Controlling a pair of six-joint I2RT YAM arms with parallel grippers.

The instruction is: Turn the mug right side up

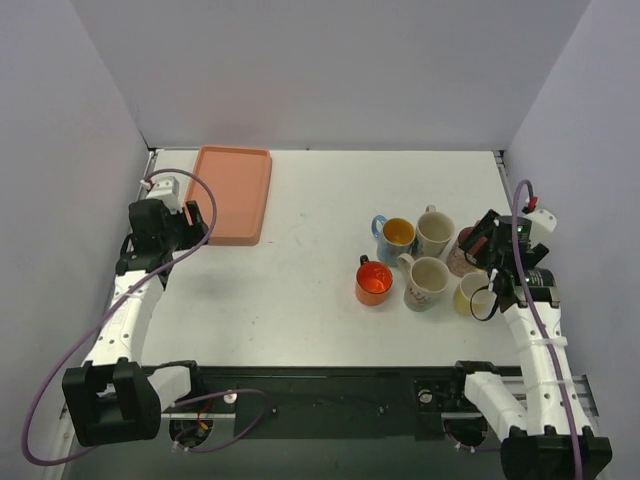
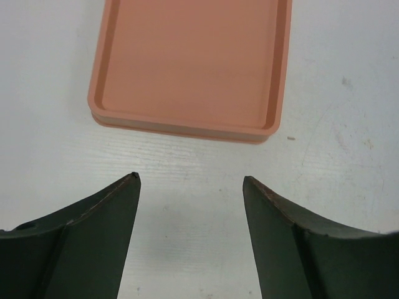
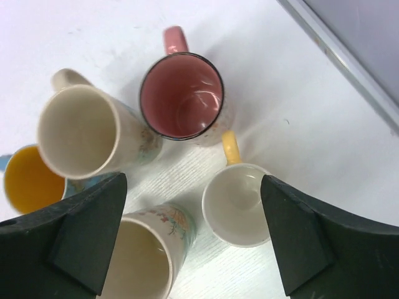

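Observation:
Several mugs stand upright in a cluster at the right of the table. A small white mug with a yellow handle [image 3: 240, 202] [image 1: 473, 295] sits mouth up below my right gripper [image 3: 193, 179] [image 1: 485, 262], close to its right finger [image 3: 305, 237]. That gripper is open and holds nothing. Just beyond is a pink mug [image 3: 181, 96] [image 1: 462, 250], also mouth up. A floral cream mug [image 3: 146, 258] [image 1: 426, 282] and a tall cream mug [image 3: 81, 131] [image 1: 435, 232] are to the left. My left gripper [image 2: 192, 180] [image 1: 195, 222] hangs open over bare table, far left.
An orange mug [image 1: 374, 282] and a blue-handled mug with a yellow inside [image 1: 396, 235] stand left of the cluster. An empty salmon tray [image 1: 235, 192] [image 2: 187, 68] lies at the back left, just ahead of the left gripper. The table's right edge rail [image 3: 349, 62] runs close by.

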